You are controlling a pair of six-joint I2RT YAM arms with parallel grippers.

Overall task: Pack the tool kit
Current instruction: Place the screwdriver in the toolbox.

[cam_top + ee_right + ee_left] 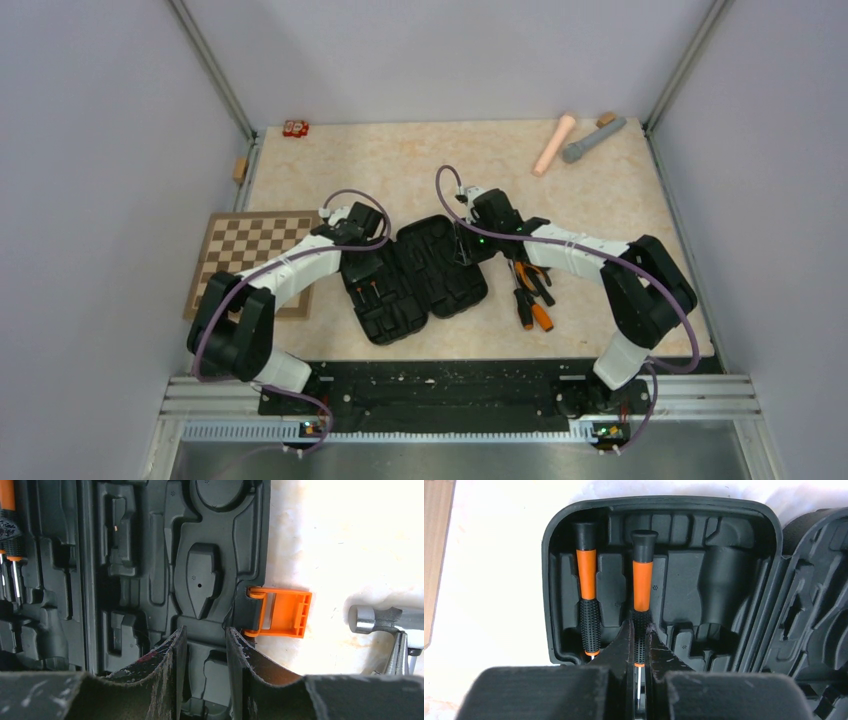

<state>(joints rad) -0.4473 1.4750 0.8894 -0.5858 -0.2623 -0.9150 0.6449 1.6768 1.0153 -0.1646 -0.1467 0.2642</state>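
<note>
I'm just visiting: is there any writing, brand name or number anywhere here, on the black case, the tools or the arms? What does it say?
No readable text in any view.
Tool case: only tiny moulded dots, no letters.
Orange latch and screwdrivers: plain, no print.
Small red object, far left: pale marks, too small to read.

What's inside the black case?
Two orange-and-black screwdrivers lie in the left half of the case; the left gripper pinches one. The other slots showing are empty. The gripper hides the slots under it.
</note>
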